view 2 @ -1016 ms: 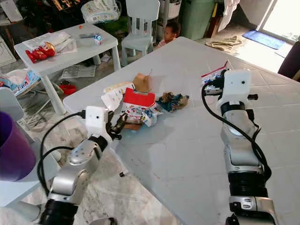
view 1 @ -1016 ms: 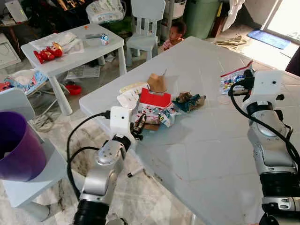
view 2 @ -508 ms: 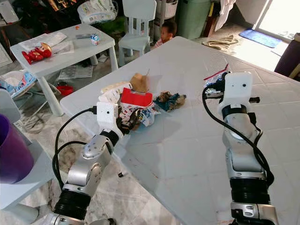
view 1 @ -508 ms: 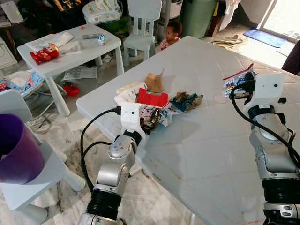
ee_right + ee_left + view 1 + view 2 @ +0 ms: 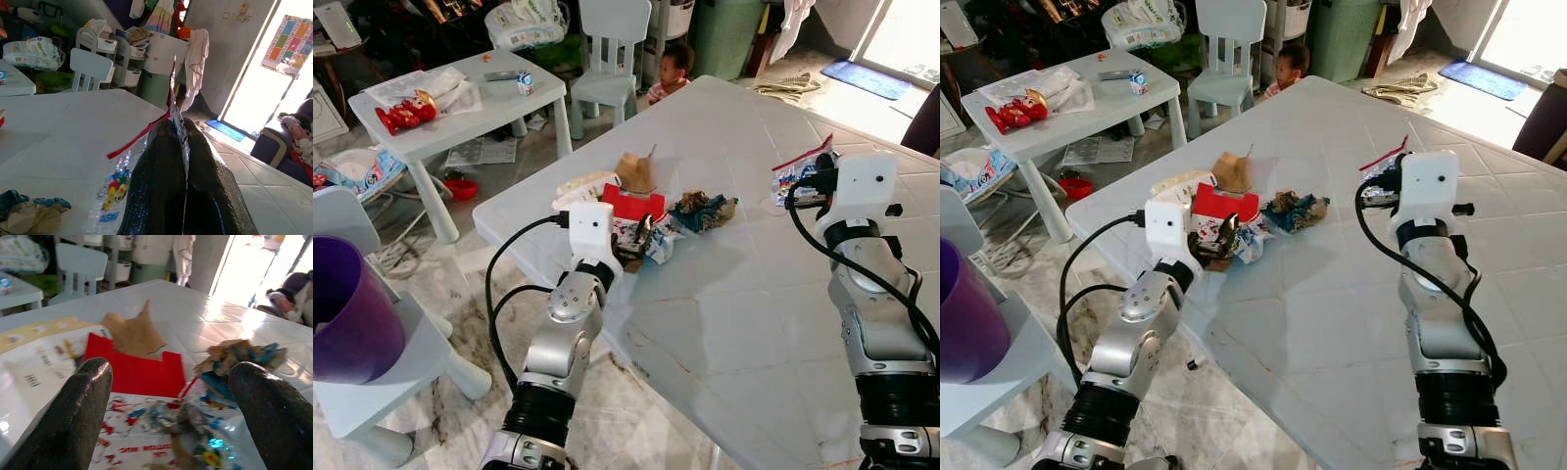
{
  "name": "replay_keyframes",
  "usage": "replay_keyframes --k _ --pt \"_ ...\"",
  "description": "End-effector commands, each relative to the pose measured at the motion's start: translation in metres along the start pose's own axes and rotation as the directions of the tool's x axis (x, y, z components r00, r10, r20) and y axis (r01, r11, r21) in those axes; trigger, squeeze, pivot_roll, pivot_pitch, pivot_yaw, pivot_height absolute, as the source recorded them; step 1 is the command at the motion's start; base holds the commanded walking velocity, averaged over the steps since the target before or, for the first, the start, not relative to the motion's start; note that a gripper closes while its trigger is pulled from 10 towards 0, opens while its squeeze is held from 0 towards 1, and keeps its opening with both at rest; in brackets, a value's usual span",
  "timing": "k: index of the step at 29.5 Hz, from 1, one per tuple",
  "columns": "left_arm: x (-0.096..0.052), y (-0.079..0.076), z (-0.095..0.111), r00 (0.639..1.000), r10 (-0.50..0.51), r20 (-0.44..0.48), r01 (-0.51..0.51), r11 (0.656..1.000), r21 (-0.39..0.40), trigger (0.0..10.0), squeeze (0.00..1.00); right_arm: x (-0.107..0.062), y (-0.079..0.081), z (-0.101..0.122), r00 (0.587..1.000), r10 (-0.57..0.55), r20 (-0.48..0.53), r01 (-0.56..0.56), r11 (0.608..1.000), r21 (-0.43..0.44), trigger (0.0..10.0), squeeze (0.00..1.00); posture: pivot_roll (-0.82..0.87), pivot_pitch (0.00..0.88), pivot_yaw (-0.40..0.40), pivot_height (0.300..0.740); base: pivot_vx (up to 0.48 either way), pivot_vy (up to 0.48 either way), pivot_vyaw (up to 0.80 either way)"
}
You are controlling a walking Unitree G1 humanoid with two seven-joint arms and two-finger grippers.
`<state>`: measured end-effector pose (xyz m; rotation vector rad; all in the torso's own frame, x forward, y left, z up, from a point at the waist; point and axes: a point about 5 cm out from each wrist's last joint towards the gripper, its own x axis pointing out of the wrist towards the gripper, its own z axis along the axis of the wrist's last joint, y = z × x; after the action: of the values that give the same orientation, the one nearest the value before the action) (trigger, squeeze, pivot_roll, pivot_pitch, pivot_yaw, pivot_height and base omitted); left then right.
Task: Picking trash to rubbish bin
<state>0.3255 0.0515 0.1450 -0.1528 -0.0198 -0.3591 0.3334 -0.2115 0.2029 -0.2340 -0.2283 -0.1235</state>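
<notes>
Left gripper (image 5: 171, 396) spread wide over the trash pile (image 5: 646, 220) near the table's (image 5: 754, 323) 9 o'clock edge, set to straddle a wrapper | right gripper (image 5: 178, 161) clamped on a plastic packet (image 5: 800, 168), lifted at 2 o'clock | purple bin (image 5: 347, 308) at 8 o'clock, open floor between.

This is a lived-in family home, a cluttered living or play area. A small white children's table (image 5: 460, 108) and a matching little chair (image 5: 607, 49) stand on a marbled tile floor (image 5: 460, 411), with a red toy (image 5: 403, 110) on the small table. A small child (image 5: 677, 70) peers over the edge of the big white table (image 5: 754, 323). Laundry hangs over a shelf rack (image 5: 195, 54), an alphabet poster (image 5: 288, 46) is on the wall, and a doormat (image 5: 873, 80) lies at a sunlit doorway.
</notes>
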Motion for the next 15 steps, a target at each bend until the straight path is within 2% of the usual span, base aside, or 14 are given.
replay_keyframes --k 1,7,8,15 --pt "0.003 -0.012 0.002 0.999 -0.053 0.011 0.052 0.998 0.022 10.0 0.0 0.002 0.0 0.007 1.0 0.001 0.022 -0.001 1.0 0.003 0.0 0.0 -0.01 0.089 -0.087 0.74 0.0 0.0 0.0" --pt "0.002 -0.018 -0.005 0.996 -0.083 -0.016 0.083 0.996 0.038 10.0 0.0 0.002 0.0 0.008 1.0 0.002 0.025 -0.003 1.0 0.004 0.0 0.0 -0.01 0.088 -0.087 0.74 0.0 0.0 0.0" --pt "0.001 -0.018 -0.008 0.996 -0.09 -0.028 0.091 0.994 0.061 10.0 0.0 0.002 0.0 0.008 1.0 0.003 0.025 -0.004 1.0 0.004 0.0 0.0 -0.01 0.088 -0.088 0.74 0.0 0.0 0.0" --pt "-0.001 -0.008 -0.024 0.994 -0.051 -0.092 0.058 0.996 0.074 10.0 0.0 0.002 0.001 0.008 1.0 0.01 0.022 -0.011 1.0 0.007 0.0 0.0 -0.02 0.089 -0.087 0.74 0.0 0.0 0.0"
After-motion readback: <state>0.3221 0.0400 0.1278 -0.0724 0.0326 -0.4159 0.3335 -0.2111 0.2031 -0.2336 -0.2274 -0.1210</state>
